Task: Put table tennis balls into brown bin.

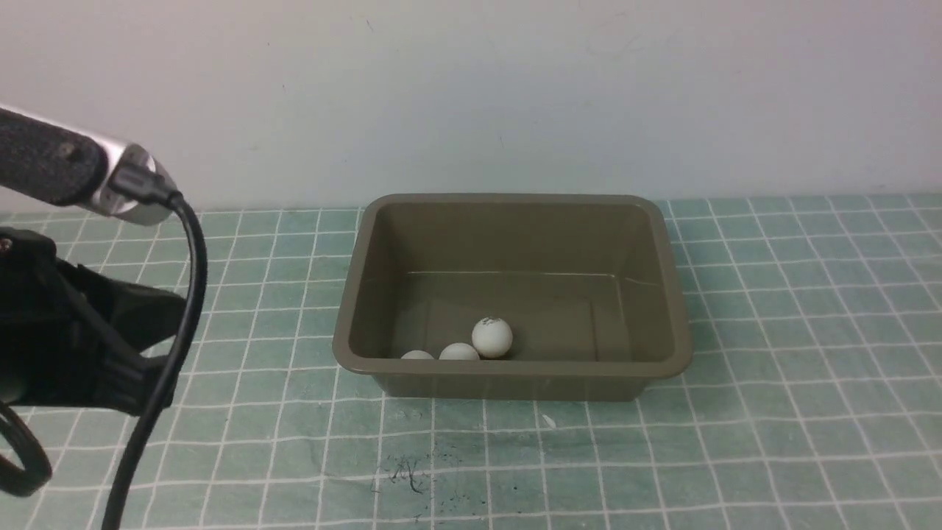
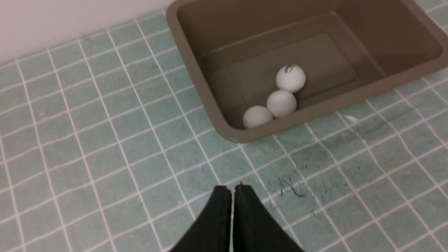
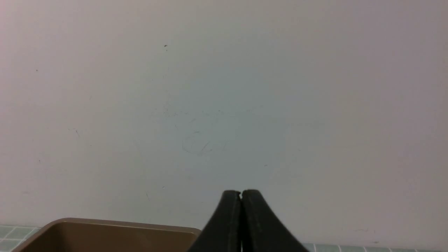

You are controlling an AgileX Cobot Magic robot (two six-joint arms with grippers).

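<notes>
Olive-brown bin [image 1: 515, 243]: upright, open-topped, rounded corners, flared rim. Inside, along front wall toward left corner, in a close row: white corner ball [image 1: 417, 355], middle ball [image 1: 459, 352], logo ball [image 1: 491, 337], dark print on top.

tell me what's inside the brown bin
Three table tennis balls lie on the floor of the brown bin, near its front-left corner, one with a dark logo. In the front view the near wall covers the lower parts of two. Nothing else shows inside.
</notes>
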